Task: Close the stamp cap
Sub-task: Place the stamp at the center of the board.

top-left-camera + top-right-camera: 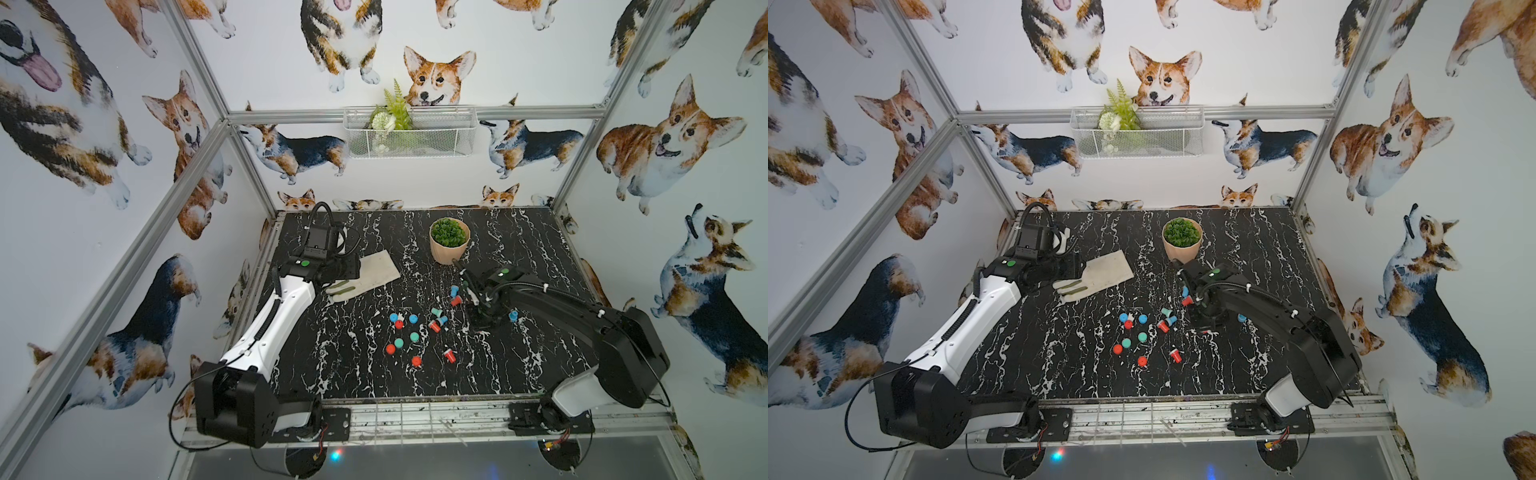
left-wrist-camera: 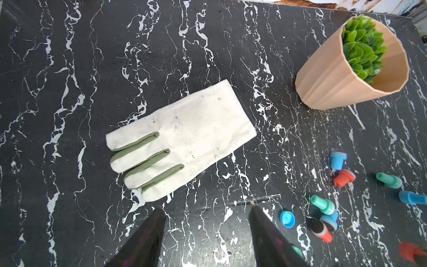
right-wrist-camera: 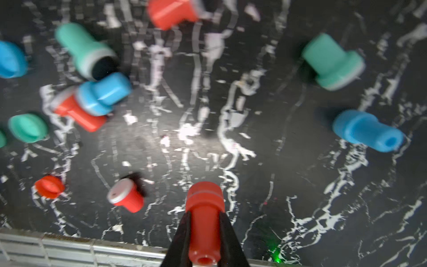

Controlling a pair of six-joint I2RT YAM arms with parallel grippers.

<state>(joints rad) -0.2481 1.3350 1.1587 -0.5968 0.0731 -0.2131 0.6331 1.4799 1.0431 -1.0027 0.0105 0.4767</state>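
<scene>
On the table (image 1: pixel 540 249), the left fingers (image 2: pixel 147 238) are held half open and empty at about 10 o'clock, by the glove (image 2: pixel 184 138). Toward 3 o'clock the right fingers (image 3: pixel 184 231) are clamped on the stem of a red stamp (image 3: pixel 204 203), whose head appears already capped. Bare-faced stamps (image 3: pixel 92 55) near the middle and loose caps (image 1: pixel 399 343) at about 7 o'clock are yet to be paired, so most of the work is judged undone.

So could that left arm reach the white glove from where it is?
Probably yes. The glove lies flat on the table just ahead of the left claw, whose jaws stand open and empty, with nothing lying in between.
</scene>
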